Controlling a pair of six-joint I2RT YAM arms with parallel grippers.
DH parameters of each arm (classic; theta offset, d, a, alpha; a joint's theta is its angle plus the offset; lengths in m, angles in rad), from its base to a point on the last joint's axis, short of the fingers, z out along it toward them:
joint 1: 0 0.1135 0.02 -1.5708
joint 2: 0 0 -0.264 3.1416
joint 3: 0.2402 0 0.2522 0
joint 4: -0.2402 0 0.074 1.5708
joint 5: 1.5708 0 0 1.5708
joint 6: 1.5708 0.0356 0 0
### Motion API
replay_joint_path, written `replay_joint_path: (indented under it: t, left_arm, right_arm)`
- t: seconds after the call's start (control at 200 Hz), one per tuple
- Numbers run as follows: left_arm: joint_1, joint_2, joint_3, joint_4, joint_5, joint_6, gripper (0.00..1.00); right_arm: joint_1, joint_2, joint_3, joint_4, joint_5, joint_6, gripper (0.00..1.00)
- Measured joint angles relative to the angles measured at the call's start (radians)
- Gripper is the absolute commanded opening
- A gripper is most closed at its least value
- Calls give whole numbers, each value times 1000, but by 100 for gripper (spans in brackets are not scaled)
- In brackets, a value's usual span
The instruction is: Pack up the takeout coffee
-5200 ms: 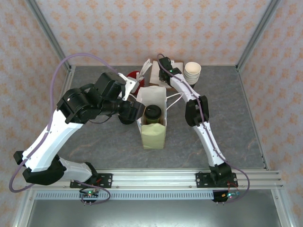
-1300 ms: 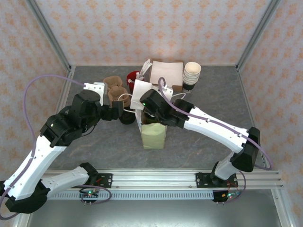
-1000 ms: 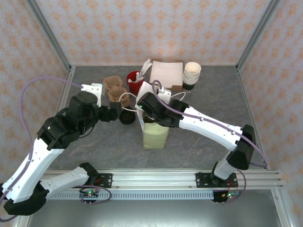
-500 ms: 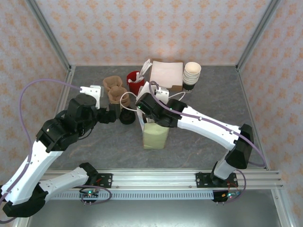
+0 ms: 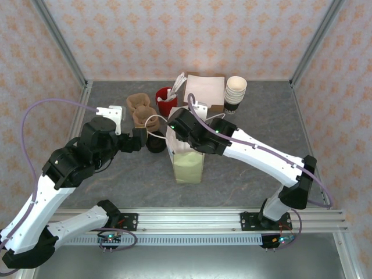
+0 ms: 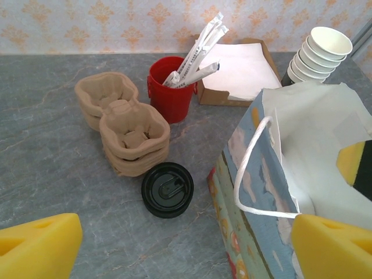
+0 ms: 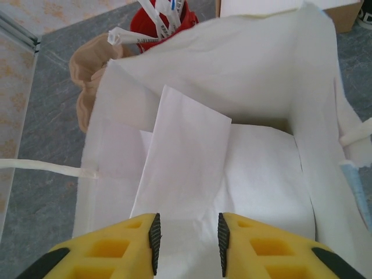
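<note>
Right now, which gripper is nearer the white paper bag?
Right. The right gripper hangs directly over the white paper bag, at its open mouth, fingers pointing inside. The left gripper stands off to the bag's left, near the loose black lid.

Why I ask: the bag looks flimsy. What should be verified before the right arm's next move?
1. Right gripper jaws apart, nothing between them: ok.
2. Left gripper open, holding nothing: ok.
3. White paper bag upright, mouth open: ok.
4. Takeout coffee sitting inside the bag: cannot tell; a folded white sheet lies across the inside.
5. Bag handle free of the left gripper: cannot tell.
</note>
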Motion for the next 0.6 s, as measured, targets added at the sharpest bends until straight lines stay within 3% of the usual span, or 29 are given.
replay_joint_path:
  t: [0.21, 0.35, 0.601]
  left_arm:
    - [0, 0, 0, 0, 0, -4, 94]
    - [0, 0, 0, 2, 0, -3, 95]
    - [2, -3, -18, 71, -94, 16, 100]
  right_arm:
    - [4, -27, 64, 2, 0, -74, 34]
    - [4, -72, 85, 6, 19, -145, 43]
    - [-8, -242, 80, 54, 179, -316, 53]
